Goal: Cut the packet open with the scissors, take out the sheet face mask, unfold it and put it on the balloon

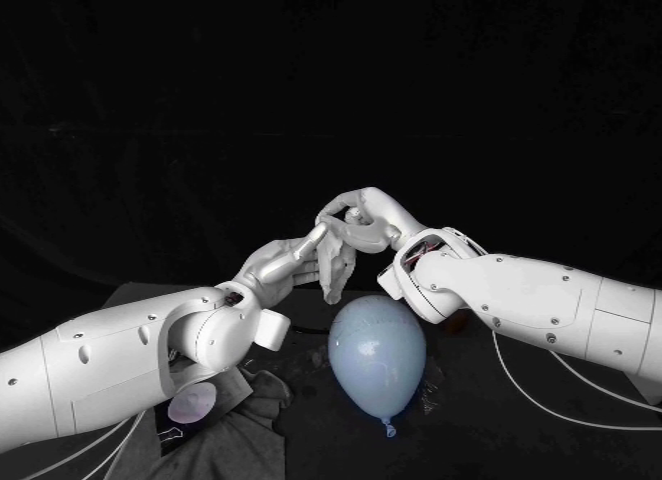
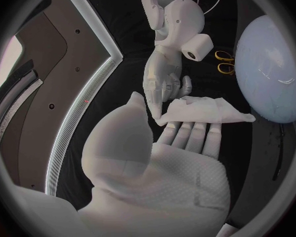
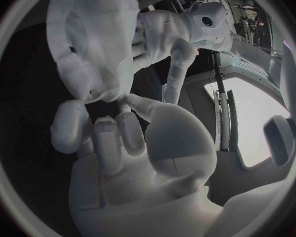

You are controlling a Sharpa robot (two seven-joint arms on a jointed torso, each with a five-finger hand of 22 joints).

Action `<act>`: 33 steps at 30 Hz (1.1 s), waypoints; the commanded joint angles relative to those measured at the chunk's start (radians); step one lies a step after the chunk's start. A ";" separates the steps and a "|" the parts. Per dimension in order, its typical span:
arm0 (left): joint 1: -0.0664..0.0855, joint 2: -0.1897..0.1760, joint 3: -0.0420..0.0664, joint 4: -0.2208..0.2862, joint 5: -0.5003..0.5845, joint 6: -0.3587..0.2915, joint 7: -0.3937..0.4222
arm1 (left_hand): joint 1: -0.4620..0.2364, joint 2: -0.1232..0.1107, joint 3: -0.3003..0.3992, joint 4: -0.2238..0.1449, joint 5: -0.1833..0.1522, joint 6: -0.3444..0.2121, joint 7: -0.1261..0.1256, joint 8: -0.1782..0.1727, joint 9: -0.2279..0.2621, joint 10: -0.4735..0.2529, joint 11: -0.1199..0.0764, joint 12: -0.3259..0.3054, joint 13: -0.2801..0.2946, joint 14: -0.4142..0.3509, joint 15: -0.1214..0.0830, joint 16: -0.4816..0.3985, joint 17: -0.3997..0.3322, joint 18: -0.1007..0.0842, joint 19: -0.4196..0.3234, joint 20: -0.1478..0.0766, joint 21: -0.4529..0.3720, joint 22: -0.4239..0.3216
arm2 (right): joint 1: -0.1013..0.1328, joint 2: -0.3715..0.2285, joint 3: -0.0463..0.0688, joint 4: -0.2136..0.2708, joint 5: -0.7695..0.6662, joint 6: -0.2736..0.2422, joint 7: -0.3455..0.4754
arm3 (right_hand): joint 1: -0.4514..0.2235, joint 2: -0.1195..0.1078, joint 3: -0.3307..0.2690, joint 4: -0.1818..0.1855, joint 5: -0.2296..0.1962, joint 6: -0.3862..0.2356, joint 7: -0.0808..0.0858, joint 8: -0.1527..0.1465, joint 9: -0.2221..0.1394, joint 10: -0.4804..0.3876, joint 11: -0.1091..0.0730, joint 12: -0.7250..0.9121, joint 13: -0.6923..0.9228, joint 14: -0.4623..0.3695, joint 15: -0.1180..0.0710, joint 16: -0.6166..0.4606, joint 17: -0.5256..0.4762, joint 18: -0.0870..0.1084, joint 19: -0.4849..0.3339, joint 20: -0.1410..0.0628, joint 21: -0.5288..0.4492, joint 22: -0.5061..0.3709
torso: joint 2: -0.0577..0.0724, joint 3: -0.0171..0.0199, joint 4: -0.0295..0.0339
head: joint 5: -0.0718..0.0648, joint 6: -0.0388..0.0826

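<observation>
Over the desk [image 1: 490, 450], the pale blue balloon [image 1: 377, 350] was the largest of the task's things. It lay on its side with its knot toward the robot, directly beneath the two raised hands. The left robot hand [image 1: 285, 262] and the right robot hand [image 1: 367, 215] met above it, the right pinching an edge of the sheet mask [image 1: 336, 265] and the left open with its fingers against it. The mask hung between them as a crumpled, partly folded strip, clear of the balloon. The scissors [image 2: 224, 62], smallest of all, lay on the desk near the balloon, their yellow handles showing in the left wrist view.

By the look of it, the unfolding was not finished. The sheet, likely damp, could cling to itself, so drawing the hands apart might tear it or pull it out of the right hand's pinch. It would then drop in a bunch onto the balloon or the desk. Nothing visible held the balloon, so a sideways drag of the mask across it could roll it away, perhaps toward the scissors. Draped while folded, the mask would not cover the balloon properly.

The desk's surface was black and matte. A rumpled grey cloth [image 1: 238, 425] lay at the robot's near left, and thin white cables [image 1: 562, 385] trailed under the right arm. Behind the desk hung a dark backdrop [image 1: 331, 90].
</observation>
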 commanded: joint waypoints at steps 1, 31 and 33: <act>0.001 0.001 0.001 0.000 -0.023 0.051 -0.028 | 0.010 -0.010 0.015 -0.002 0.002 0.002 0.109 -0.001 0.000 0.002 -0.003 0.001 0.000 0.013 0.002 0.003 0.002 -0.007 0.022 -0.002 0.009 0.003 | 0.002 0.003 0.001 -0.014 -0.011 -0.014 -0.018 | 0.000 -0.013 -0.009 0.002 -0.005 -0.008 0.002 -0.006 -0.003 -0.007 0.002 -0.007 0.087 0.108 0.004 0.004 0.263 0.016 -0.007 0.001 -0.007 0.151 | 0.000 0.0001 0.0001 | -0.003 0.001; 0.001 0.019 0.001 -0.019 0.024 0.116 -0.068 | 0.307 -0.103 0.739 -0.272 0.002 0.169 0.082 0.043 0.004 0.242 -0.036 0.008 0.006 0.220 -0.037 0.000 0.005 0.103 0.344 -0.008 0.121 0.023 | 0.010 -0.009 0.001 -0.067 0.213 -0.036 0.041 | 0.003 -0.025 -0.070 0.073 -0.001 -0.028 0.024 -0.071 -0.043 -0.127 0.022 -0.123 -0.026 0.070 0.023 -0.020 0.175 0.038 -0.074 0.018 -0.121 0.116 | 0.001 -0.0009 0.0000 | -0.007 -0.007; 0.001 0.019 0.001 -0.027 0.059 0.131 -0.041 | 0.280 -0.107 0.730 -0.260 0.003 0.170 0.075 0.046 0.005 0.245 -0.040 0.010 0.007 0.217 -0.038 -0.003 0.004 0.104 0.344 -0.007 0.120 0.021 | 0.011 -0.025 0.001 -0.054 0.260 -0.056 0.067 | 0.021 -0.027 -0.075 0.082 0.001 -0.023 0.025 -0.081 -0.051 -0.242 0.022 -0.263 -0.160 0.017 0.022 -0.062 0.065 0.063 -0.148 0.020 -0.255 0.068 | 0.001 -0.0014 0.0001 | -0.008 -0.007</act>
